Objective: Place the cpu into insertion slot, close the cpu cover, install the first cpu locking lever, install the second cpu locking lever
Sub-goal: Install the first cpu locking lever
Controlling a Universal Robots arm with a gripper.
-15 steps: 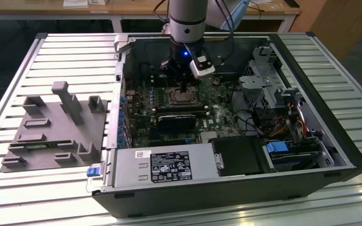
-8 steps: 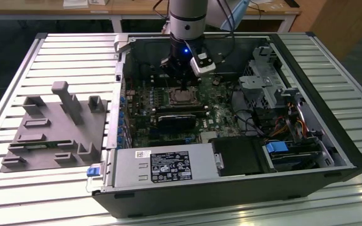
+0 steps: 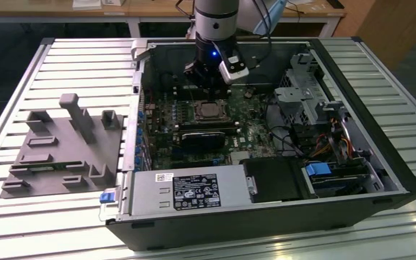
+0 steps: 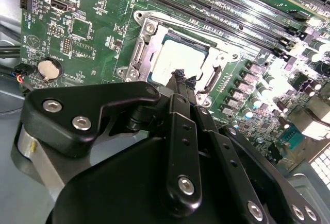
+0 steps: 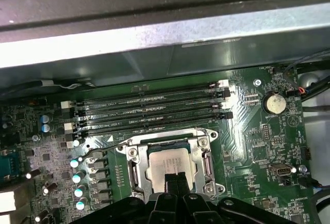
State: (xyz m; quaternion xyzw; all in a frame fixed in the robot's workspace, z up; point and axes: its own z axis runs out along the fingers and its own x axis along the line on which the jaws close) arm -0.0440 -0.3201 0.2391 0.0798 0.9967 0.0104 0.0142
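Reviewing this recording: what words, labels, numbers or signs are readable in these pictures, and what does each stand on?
No text reads with certainty.
Too small: print on the large white label of the power supply.
Blurred: the small white sticker near that label.
Too small: white lettering on the motherboard.
No readable marking: top of the cpu.

Silver-grey cpu (image 5: 169, 163) flat in insertion slot (image 5: 133, 155)

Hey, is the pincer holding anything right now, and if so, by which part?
Nothing appears to be held. In both wrist views the pincer is shut with nothing between its tips, poised just over the cpu.
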